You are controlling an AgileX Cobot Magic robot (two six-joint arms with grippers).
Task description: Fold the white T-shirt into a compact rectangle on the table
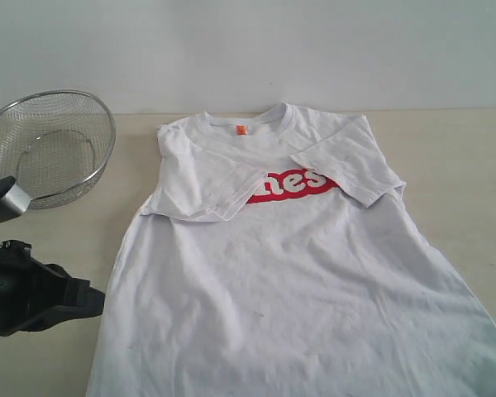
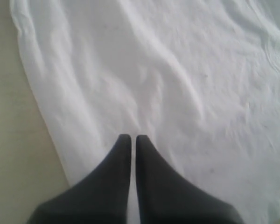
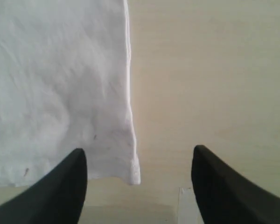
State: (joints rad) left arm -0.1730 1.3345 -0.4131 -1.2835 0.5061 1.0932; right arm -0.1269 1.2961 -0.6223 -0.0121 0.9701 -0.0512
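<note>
The white T-shirt (image 1: 289, 281) lies spread face up in the middle of the table (image 1: 446, 165), a pale beige top, with its collar (image 1: 244, 124) at the far side and its hem running out of view at the near edge of the exterior view. Both short sleeves are turned in over the chest: the sleeve on the left of the view (image 1: 207, 178) and the sleeve on the right (image 1: 347, 161) each cover part of the red lettering (image 1: 293, 184), so only a few letters show. That looks like the first fold done. The long body of the shirt is unfolded and lightly wrinkled, so the side folds and the folds that would bring the hem toward the collar appear to be left. The left gripper (image 2: 133, 140) hovers above the cloth near the shirt's side edge, jaws pressed together, with nothing visibly pinched. The right gripper (image 3: 139, 150) has its jaws spread wide and holds nothing; a hem corner of the shirt lies below, between them. A round wire-mesh basket (image 1: 50, 145) sits on the table beyond the left arm (image 1: 25, 289), apart from the shirt.
</note>
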